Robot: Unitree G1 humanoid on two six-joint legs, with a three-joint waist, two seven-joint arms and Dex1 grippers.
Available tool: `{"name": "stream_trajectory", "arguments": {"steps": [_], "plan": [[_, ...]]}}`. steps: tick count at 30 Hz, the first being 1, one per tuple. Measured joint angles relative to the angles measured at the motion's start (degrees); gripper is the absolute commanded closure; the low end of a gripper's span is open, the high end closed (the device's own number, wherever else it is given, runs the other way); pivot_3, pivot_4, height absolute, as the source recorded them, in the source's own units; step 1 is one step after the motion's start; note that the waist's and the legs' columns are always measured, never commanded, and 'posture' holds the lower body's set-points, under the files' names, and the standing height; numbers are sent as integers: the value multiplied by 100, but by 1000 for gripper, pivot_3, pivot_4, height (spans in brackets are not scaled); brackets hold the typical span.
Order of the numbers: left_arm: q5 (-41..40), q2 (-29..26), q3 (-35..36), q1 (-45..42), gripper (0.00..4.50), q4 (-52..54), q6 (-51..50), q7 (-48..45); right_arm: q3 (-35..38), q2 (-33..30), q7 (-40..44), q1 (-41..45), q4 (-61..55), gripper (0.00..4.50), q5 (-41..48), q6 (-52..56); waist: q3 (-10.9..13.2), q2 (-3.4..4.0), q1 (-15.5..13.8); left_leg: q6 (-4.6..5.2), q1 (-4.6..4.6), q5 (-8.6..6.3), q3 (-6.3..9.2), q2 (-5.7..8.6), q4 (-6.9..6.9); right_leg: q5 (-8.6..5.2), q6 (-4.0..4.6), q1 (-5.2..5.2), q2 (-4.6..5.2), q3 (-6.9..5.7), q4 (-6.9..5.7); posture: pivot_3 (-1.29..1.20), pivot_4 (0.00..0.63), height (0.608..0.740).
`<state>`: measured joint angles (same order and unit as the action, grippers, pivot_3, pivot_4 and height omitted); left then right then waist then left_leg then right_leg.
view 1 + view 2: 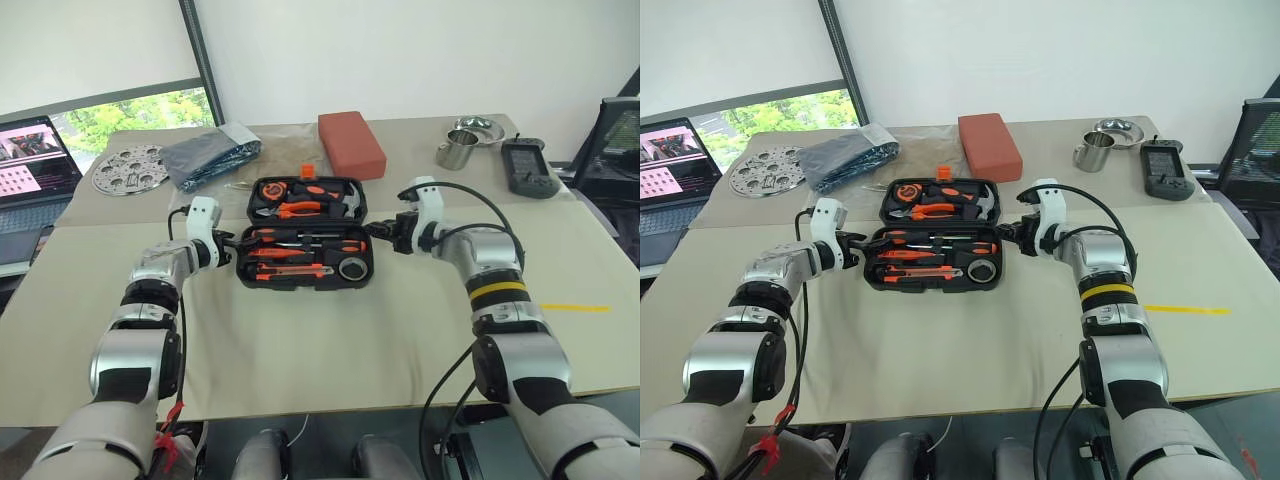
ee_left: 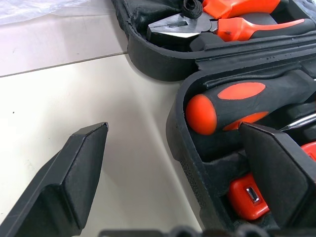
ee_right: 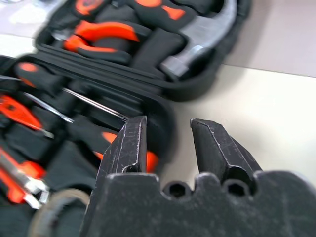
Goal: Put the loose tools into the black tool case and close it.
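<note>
Head views: the case (image 1: 306,232) lay open at mid-table, its near half holding two screwdrivers (image 1: 300,238), the knife (image 1: 290,270) and the tape roll (image 1: 351,267), its far half holding pliers (image 1: 300,209) and a hammer (image 1: 345,203); the left gripper (image 1: 236,243) sat at the case's left edge, the right gripper (image 1: 376,231) at its right edge; a red block (image 1: 350,144), a steel cup (image 1: 456,150) and a laptop (image 1: 30,165) stood farther off. Left wrist view: the left fingers (image 2: 69,177) stood wide apart, straddling the wall of the near half, one outside on the table, one over a screwdriver handle (image 2: 232,106). Right wrist view: the right fingers (image 3: 129,145) stood a little apart, gripping nothing, beside the case's corner, the hammer head (image 3: 197,47) beyond.
</note>
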<state>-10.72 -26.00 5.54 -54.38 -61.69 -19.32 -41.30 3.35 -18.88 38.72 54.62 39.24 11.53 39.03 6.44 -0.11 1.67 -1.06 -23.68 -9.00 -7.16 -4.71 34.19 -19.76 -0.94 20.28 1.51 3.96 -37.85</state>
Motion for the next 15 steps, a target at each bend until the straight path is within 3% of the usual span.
{"name": "stream_trajectory", "arguments": {"steps": [9,14,15], "plan": [[18,25,11,1,0,3,14,21,-164,59,-77,-207,84,2749,-101,-56,0,0,-5,1,1,-1,2,1,0,0,0,-1,0,-1,1,0,150,740],[26,28,20,22,0,6,12,19,-179,37,-36,-178,104,4044,-121,-141,-4,-7,-5,1,11,-1,2,0,0,0,0,-10,0,-1,1,0,150,740],[26,28,33,33,250,9,10,19,-176,27,-24,-179,74,4439,-120,-141,-5,-7,3,6,16,-4,1,0,0,0,-1,-11,0,-1,-1,0,150,740]]}}
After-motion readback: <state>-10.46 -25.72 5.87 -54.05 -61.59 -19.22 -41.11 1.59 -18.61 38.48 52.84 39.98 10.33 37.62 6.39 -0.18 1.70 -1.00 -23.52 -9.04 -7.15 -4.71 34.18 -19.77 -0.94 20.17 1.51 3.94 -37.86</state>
